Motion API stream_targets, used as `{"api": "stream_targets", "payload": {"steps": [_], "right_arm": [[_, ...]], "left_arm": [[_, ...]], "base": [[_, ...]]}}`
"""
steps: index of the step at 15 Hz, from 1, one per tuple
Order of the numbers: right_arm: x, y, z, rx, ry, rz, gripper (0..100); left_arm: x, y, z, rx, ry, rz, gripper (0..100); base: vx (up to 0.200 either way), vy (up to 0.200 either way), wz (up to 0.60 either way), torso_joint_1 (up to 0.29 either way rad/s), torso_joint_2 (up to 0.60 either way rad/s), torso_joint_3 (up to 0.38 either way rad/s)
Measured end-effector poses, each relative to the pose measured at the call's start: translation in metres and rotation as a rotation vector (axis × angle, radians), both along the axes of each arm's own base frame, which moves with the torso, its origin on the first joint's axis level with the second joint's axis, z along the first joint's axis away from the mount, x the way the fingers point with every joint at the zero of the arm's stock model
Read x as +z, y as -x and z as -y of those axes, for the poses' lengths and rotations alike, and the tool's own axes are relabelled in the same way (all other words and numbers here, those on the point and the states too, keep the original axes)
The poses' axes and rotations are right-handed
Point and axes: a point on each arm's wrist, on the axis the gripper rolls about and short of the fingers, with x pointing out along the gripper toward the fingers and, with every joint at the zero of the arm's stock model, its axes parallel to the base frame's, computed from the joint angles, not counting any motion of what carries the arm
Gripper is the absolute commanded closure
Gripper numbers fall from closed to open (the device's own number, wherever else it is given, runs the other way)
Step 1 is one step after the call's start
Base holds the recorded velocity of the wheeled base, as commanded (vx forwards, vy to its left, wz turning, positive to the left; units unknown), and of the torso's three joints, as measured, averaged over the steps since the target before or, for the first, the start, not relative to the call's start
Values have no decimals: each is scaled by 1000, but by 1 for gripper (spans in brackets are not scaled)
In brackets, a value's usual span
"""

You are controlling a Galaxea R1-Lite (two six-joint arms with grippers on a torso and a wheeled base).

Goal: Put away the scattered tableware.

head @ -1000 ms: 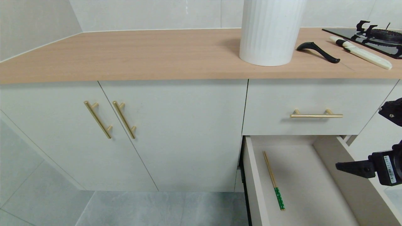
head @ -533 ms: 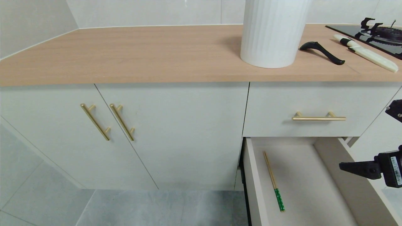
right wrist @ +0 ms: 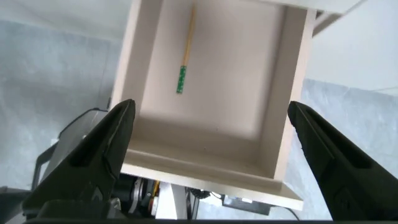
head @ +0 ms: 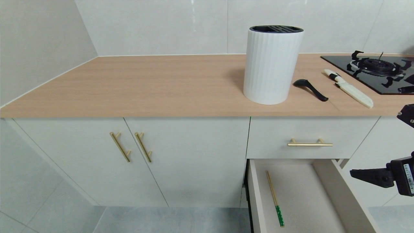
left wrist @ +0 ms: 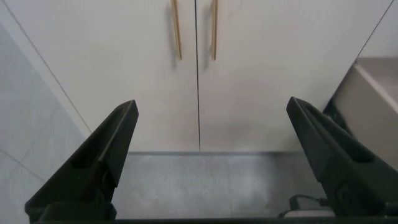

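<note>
Our head view lifts; chopsticks point(head: 273, 198) lie in the drawer point(head: 336, 191), left gripper point(left wrist: 211, 107) and right gripper point(right wrist: 211, 107) gape empty, so we judge the knife point(head: 351, 89), three o'clock of the holder point(head: 272, 64), next.

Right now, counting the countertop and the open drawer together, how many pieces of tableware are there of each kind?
Pair of chopsticks: 1
Black spoon: 1
White knife: 1
White slotted holder: 1
Total: 4
</note>
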Motion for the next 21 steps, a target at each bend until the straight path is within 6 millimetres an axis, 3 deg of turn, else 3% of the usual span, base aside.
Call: {"api": "stream_targets", "payload": {"steps": [8, 14, 17, 21], "right_arm": [[-2, -2, 0, 2, 7, -8, 0], [-12, -7, -2, 47, 62, 10, 0], [-14, -24, -6, 52, 60, 76, 0], [10, -80, -10, 93, 44, 211, 0]], "left_arm": [[0, 0, 0, 0, 0, -1, 0], [0, 0, 0, 0, 0, -1, 0], [0, 0, 0, 1, 0, -1, 0], [0, 0, 0, 0, 0, -1, 0]], "base": [[0, 0, 0, 254, -480, -262], [0, 0, 0, 53, -105, -54], [0, 0, 0, 0, 0, 0], [0, 0, 0, 0, 0, 0]]}}
